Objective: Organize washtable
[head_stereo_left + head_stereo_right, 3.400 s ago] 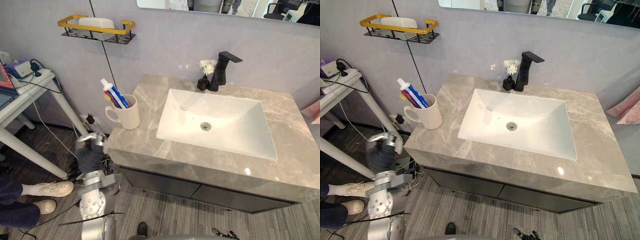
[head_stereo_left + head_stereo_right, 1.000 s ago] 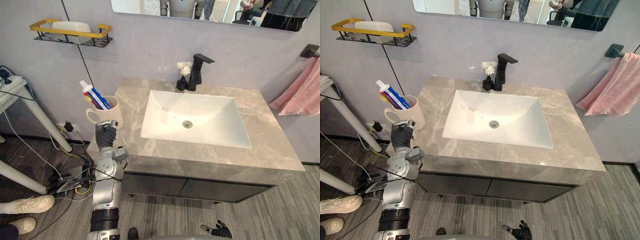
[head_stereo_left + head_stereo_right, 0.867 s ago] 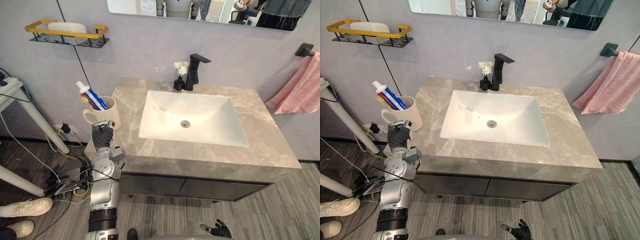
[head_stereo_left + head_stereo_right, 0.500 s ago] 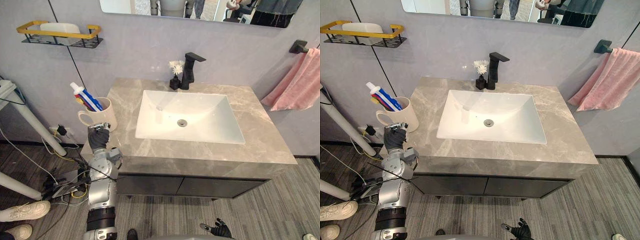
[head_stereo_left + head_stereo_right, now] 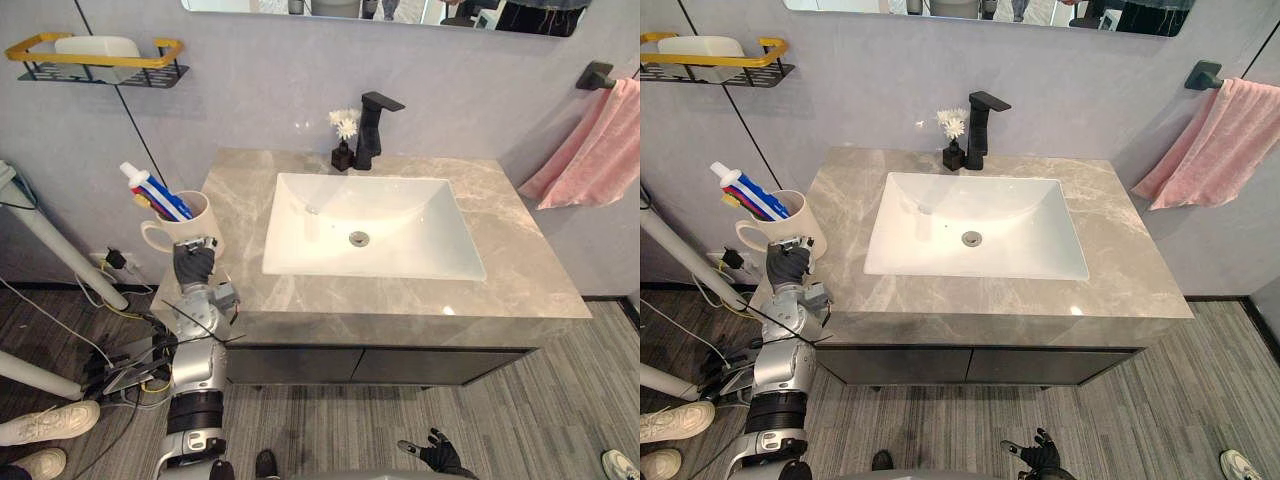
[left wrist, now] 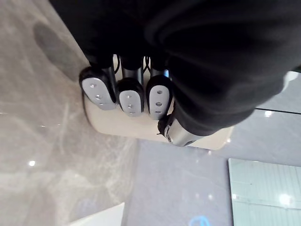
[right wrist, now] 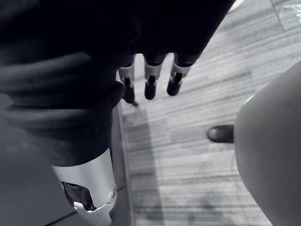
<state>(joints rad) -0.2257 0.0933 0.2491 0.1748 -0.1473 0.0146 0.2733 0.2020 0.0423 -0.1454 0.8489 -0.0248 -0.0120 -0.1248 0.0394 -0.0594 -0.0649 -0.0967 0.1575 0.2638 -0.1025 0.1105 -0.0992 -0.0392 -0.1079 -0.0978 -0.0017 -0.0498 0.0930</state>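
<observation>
A cream mug holding a toothpaste tube and toothbrushes stands at the left end of the grey marble counter. My left hand is raised at the counter's left front corner, just in front of the mug. In the left wrist view its fingers are curled, pads turned back toward the wrist, with the mug just past them and nothing held. My right hand hangs low over the floor, and its fingers slant forward and down.
A white sink is set in the middle of the counter, with a black faucet and a small flower vase behind it. A pink towel hangs at the right. A wall shelf holds soap. A person's shoe is at lower left.
The camera has swung right. My left hand moved down and sideways to the mug's near side.
</observation>
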